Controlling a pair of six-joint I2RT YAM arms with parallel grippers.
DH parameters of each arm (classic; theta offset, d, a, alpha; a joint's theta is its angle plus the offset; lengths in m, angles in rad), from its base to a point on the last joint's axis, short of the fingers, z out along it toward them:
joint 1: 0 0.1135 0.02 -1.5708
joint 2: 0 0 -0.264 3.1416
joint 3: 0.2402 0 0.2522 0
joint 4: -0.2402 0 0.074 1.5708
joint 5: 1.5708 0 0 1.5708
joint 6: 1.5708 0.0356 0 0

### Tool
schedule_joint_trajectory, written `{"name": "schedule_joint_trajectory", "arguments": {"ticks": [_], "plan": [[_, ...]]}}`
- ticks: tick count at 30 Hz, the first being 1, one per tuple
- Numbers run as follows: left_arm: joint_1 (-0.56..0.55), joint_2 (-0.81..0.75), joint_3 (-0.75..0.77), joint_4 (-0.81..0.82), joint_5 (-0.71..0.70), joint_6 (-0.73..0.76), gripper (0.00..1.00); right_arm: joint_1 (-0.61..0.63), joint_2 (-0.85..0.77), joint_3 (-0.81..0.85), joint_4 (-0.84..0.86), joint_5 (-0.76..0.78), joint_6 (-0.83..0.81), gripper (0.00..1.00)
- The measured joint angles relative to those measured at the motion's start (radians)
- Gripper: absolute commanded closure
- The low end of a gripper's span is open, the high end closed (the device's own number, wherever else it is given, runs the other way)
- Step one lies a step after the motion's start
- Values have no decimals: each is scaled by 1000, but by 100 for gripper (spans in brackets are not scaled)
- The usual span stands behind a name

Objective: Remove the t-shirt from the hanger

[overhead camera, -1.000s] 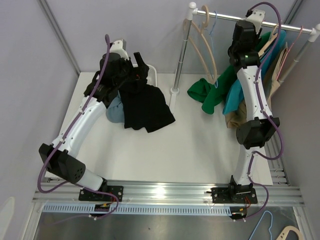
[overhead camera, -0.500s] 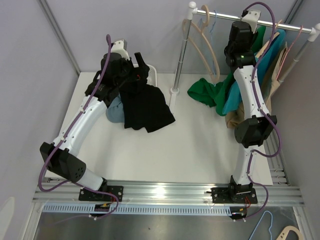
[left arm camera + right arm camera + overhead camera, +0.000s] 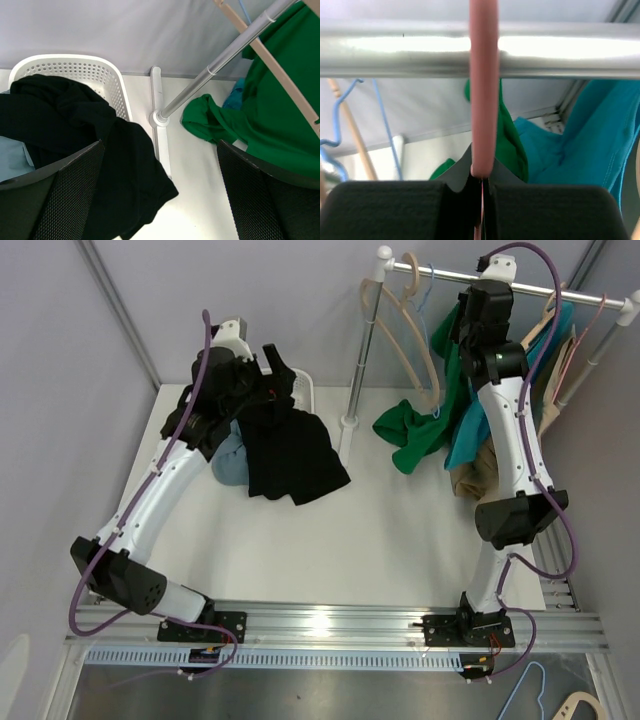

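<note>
A green t-shirt hangs from the rack's rail, its lower part bunched on the table. It also shows in the left wrist view and the right wrist view. My right gripper is up at the rail, shut on a pink hanger whose hook lies over the rail; its jaws are pressed together around it. My left gripper is over the white basket, and in the left wrist view it is open and empty.
A black t-shirt drapes out of the basket onto the table, and a light blue garment lies beside it. Teal and beige garments hang on the rail. Wooden hangers hang near the rack's upright pole.
My right gripper has moved sideways at the rail and closed on the pink hanger. My left arm has stayed over the basket.
</note>
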Motion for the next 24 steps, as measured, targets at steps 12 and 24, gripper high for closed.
{"name": "schedule_joint_trajectory", "arguments": {"ticks": [12,24], "plan": [[-3,-32,-36,7,3,0,1,-31,-105,-186,40,-222,69,100],[-3,-32,-37,16,18,0,1,-35,-146,-254,29,-306,61,60]]}}
